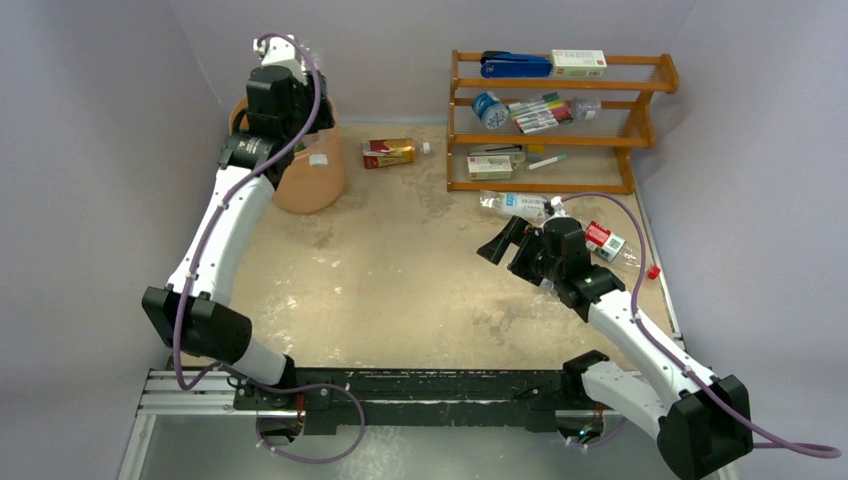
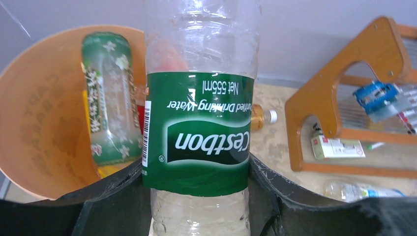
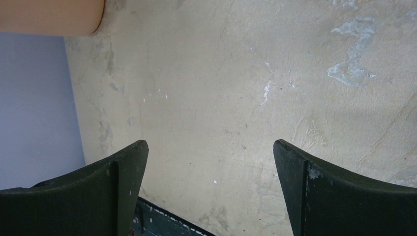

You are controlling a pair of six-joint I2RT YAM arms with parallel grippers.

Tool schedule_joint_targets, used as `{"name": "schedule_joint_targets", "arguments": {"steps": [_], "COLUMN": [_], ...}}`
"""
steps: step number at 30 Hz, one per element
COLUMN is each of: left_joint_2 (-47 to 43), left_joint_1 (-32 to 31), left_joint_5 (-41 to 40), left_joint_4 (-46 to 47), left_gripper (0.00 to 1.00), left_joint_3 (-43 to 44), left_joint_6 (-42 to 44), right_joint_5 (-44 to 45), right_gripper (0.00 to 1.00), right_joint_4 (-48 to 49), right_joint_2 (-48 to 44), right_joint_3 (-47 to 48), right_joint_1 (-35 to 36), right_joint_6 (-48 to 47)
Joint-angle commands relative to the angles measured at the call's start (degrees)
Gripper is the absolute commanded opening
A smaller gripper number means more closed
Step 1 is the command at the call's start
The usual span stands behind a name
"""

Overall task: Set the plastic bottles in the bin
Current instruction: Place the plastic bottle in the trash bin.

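Note:
My left gripper (image 1: 288, 115) is over the peach-orange bin (image 1: 312, 180) at the back left. In the left wrist view it (image 2: 196, 169) is shut on a clear bottle with a green label (image 2: 199, 137), held just right of the bin's opening (image 2: 34, 123). Another green-labelled bottle (image 2: 108, 98) lies inside the bin, with bits of yellow and red below it. A boxy red-and-gold bottle (image 1: 388, 152) lies right of the bin. A blue-labelled bottle (image 1: 520, 206) and a red-labelled bottle (image 1: 612, 243) lie at the right. My right gripper (image 1: 500, 245) is open and empty above bare table (image 3: 210, 147).
The brown wooden rack (image 1: 555, 120) with markers and boxes stands at the back right; it also shows in the left wrist view (image 2: 344, 98). Grey walls close in the table on three sides. The bin's base shows in the right wrist view (image 3: 49, 17).

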Motion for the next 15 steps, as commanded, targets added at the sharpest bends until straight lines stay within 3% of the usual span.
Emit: {"name": "schedule_joint_targets", "arguments": {"steps": [1, 15], "left_joint_2": [3.8, 10.5], "left_joint_1": [4.6, 16.8], "left_joint_5": [4.7, 7.1], "left_joint_4": [2.0, 8.7], "left_gripper": [0.57, 0.58], "left_joint_3": [4.3, 8.0], "left_joint_6": [-0.4, -4.5], "right_joint_5": [-1.9, -2.1], "right_gripper": [1.00, 1.00], "right_joint_4": [3.0, 1.6], "right_joint_2": [-2.3, -6.2], "right_joint_3": [-1.5, -5.5], "right_joint_1": [0.3, 0.3], "right_joint_6": [0.8, 1.2]}}
